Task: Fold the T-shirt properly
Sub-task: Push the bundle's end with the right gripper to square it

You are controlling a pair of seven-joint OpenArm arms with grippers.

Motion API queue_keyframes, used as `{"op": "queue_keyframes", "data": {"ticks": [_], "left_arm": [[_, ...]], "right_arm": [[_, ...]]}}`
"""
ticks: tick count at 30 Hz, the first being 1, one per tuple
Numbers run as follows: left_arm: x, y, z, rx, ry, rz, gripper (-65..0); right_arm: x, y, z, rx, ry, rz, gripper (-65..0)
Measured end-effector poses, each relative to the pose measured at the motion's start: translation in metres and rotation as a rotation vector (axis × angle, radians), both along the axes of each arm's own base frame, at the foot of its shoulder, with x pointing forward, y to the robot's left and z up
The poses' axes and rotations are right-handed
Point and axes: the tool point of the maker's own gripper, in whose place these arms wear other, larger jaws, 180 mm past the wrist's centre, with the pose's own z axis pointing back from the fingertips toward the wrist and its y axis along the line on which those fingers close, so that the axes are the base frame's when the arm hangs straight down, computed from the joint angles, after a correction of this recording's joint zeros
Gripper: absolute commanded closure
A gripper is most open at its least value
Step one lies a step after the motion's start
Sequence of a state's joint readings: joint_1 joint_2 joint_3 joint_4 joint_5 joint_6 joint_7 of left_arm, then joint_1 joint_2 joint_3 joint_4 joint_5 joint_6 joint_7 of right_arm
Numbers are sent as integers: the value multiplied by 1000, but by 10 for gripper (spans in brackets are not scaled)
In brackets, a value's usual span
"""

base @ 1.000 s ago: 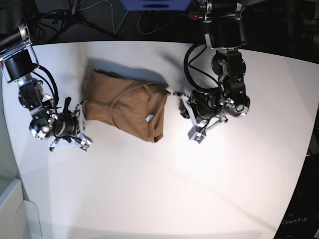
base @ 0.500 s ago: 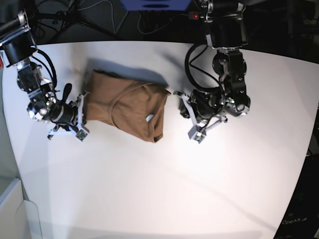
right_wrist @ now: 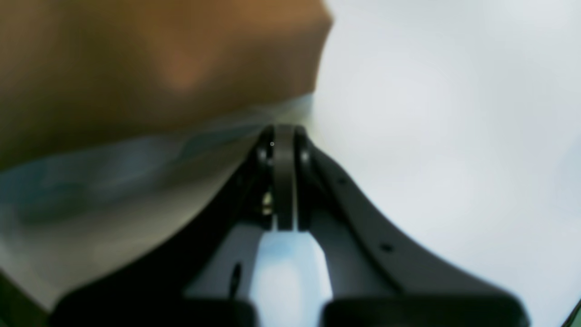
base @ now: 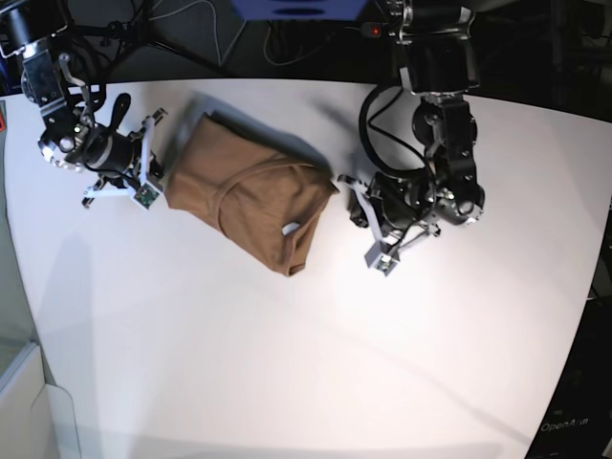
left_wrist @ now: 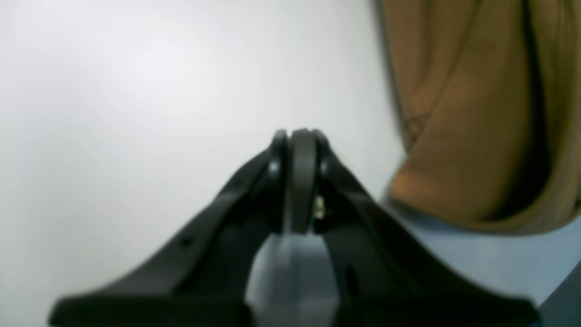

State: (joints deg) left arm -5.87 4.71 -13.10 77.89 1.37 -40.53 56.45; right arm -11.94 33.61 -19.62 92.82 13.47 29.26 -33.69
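Under me spreads a broad, smooth white tabletop [base: 287,363], glaring under the light near its middle. Past its far edge I see black cables [base: 191,29] snaking over a dark floor, and a blue rectangular object [base: 296,8] sits by the far edge's midpoint. A white box-like shape [base: 24,402] stands off the near-left corner.

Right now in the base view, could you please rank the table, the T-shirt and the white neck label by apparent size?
1. table
2. T-shirt
3. neck label, a tiny white speck on the shirt
No ties; the gaps are plain.
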Motion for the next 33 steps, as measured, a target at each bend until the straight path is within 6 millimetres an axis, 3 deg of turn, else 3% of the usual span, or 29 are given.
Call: {"op": "queue_keyframes", "data": {"ticks": [5, 13, 18, 21, 25, 33], "left_arm": [[1, 9, 0, 16, -3, 5, -25], [0, 30, -1, 59, 3, 11, -25], [0, 33, -1, 60, 0, 13, -25], [0, 38, -1, 70, -1, 14, -25], [0, 38, -1, 71, 0, 14, -25], [-8, 40, -2, 69, -10, 21, -25]], "right_arm": [[-25, 18, 2, 11, 18, 35, -1], [-52, 71, 7, 96, 63, 55, -1], [-56, 114, 20, 171, 49, 103, -1], [-60, 134, 15, 131, 62, 140, -1], [-50, 166, 20, 102, 16, 171, -1], [-41, 197, 29, 67, -43, 253, -1]]}}
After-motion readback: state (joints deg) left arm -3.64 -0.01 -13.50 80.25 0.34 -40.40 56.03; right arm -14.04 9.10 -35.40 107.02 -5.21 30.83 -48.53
